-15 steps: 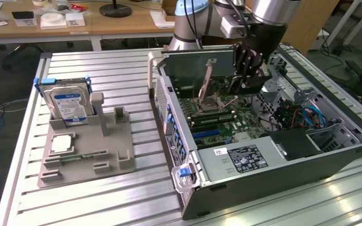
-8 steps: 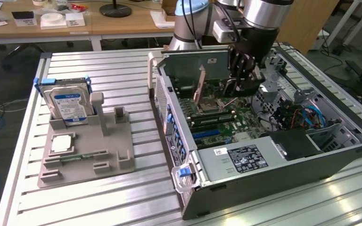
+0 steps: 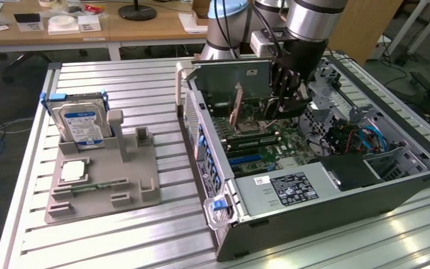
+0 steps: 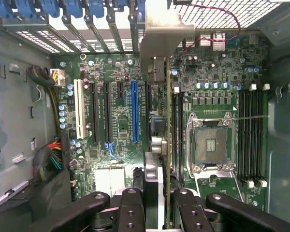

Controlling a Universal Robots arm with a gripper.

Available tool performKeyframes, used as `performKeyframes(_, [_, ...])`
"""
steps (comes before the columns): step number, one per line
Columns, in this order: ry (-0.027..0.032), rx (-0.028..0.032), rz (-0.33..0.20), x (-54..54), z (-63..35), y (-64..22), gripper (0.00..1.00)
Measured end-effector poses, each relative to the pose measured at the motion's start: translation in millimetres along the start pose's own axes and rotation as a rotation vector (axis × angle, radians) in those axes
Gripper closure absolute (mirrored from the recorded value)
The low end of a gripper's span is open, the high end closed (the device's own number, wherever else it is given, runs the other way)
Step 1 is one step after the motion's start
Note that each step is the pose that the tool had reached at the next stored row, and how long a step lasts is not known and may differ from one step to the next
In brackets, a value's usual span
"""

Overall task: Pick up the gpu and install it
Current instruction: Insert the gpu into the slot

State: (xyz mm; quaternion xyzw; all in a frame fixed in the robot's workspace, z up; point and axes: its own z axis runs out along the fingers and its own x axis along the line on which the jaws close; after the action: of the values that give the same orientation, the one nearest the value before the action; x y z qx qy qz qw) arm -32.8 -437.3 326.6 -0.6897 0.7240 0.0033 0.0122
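Observation:
The gpu (image 3: 230, 78) is a flat card with a grey metal end bracket, held upright inside the open computer case (image 3: 424, 168) above the motherboard (image 3: 263, 148). My gripper (image 3: 284, 103) is shut on the card's end away from the bracket. In the wrist view the gpu (image 4: 167, 111) appears edge-on as a thin blade, its bracket (image 4: 162, 34) reaching the case's rear slot openings. There my gripper (image 4: 159, 210) clamps it between two black fingers (image 4: 130, 210). The card runs between the blue slot (image 4: 134, 111) and the CPU socket (image 4: 210, 145). I cannot tell whether it touches a slot.
On the exterior view's left a grey fixture (image 3: 144, 188) on the slatted metal table (image 3: 148, 95) holds an upright hard drive (image 3: 80, 123), a small chip (image 3: 74, 170) and a narrow memory stick (image 3: 88, 185). Cables (image 3: 360, 140) and a power supply (image 3: 290, 188) crowd the case.

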Motion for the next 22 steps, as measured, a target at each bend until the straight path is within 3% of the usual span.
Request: performKeyframes(22, [-0.0001, 0.0001, 0.0, 2.6, 8.0, 4.5, 0.72])
